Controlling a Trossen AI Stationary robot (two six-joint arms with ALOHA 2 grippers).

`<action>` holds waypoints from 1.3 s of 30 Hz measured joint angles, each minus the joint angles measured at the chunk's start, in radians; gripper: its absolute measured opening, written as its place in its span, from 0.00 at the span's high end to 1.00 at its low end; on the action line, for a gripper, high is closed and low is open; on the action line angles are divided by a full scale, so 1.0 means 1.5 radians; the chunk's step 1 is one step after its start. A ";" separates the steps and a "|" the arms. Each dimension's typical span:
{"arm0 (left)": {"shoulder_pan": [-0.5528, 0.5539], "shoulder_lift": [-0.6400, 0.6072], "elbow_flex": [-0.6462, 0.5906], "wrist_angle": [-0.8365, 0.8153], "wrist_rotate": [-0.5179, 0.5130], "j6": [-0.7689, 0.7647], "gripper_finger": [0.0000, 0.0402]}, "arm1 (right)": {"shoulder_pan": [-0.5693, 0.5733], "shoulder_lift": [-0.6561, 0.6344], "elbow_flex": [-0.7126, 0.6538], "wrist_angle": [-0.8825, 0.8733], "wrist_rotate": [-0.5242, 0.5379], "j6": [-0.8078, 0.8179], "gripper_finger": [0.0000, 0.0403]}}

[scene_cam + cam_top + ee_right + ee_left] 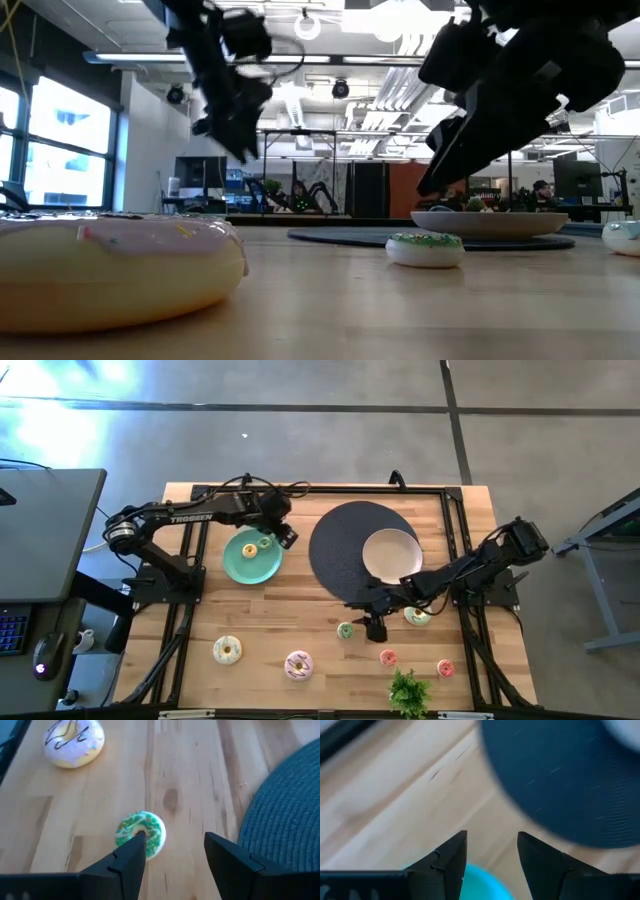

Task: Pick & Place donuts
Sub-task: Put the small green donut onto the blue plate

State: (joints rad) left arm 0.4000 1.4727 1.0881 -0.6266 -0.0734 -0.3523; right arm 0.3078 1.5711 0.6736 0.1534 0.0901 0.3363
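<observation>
Donuts, toy, eight counted on the wooden table (300, 610) from above.

- Tiny yellow donut (249, 549) and a green one: lie on the teal plate (240, 565), on the table's left half.
- Tiny green-sprinkled donut (346, 630) (140, 833): on bare wood just off the dark round mat's (340, 550) near edge. In the right wrist view it sits partly behind one finger (131, 860), not between the two.
- Pale green iced donut (417, 616): on the wood beside the right arm, near the mat's edge.
- White iced donut (227, 650): front left of the table, alone.
- Pink iced donut (298, 665) (110, 265): front centre, close to the low camera.
- Two tiny red-pink donuts (388, 657) and (445, 668): front right, apart from each other, near the leafy plant sprig (409, 692).

Right gripper (375, 628) (172, 857): reaches in over the wood just beside the tiny green-sprinkled donut; fingers spread apart, nothing between them.

Left gripper (286, 536) (491, 855): hangs at the teal plate's edge, toward the mat; fingers apart, nothing held.

Cream plate (392, 553): rests on the mat's right side; nothing visible on it from above.

Room beyond: open workshop hall with windows and ceiling lights.
</observation>
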 joint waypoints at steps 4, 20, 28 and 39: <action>-0.054 0.000 0.057 0.004 -0.007 0.010 0.57 | 0.006 0.013 0.000 0.018 0.039 0.012 0.51; -0.230 -0.001 0.119 0.034 -0.105 0.020 0.57 | 0.015 0.103 0.029 0.078 0.003 0.052 0.51; -0.293 0.000 0.119 0.030 -0.105 0.017 0.57 | 0.025 0.164 0.059 0.064 0.024 0.035 0.53; -0.343 0.000 0.119 0.031 -0.104 -0.029 0.57 | 0.022 0.169 0.121 0.041 0.006 -0.010 0.83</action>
State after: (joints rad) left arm -0.1149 1.4727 1.2659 -0.5795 -0.2292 -0.3956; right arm 0.3404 1.8243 0.8550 0.2148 0.0992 0.3213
